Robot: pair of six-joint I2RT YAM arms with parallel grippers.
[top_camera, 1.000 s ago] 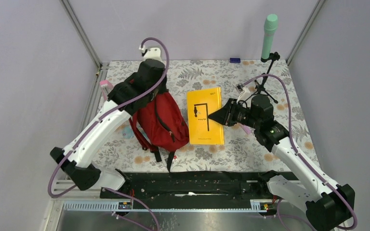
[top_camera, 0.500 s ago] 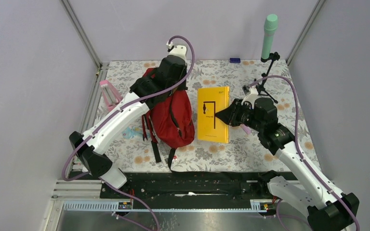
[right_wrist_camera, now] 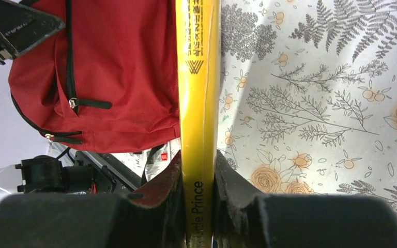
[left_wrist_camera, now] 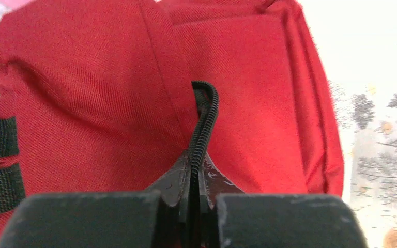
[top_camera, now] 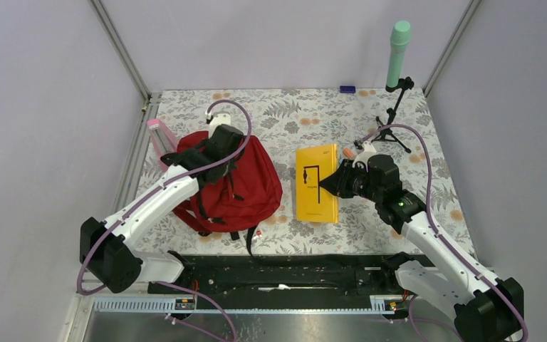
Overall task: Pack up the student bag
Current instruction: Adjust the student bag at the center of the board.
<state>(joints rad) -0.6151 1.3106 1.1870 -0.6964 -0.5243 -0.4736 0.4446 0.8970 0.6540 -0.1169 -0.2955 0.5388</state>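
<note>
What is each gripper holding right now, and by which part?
Left gripper pinches the black carry loop of the student bag; right gripper clamps the yellow book at its spine edge.

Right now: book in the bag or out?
Out. The right gripper clamps the book by its spine, beside the bag and apart from it.
</note>
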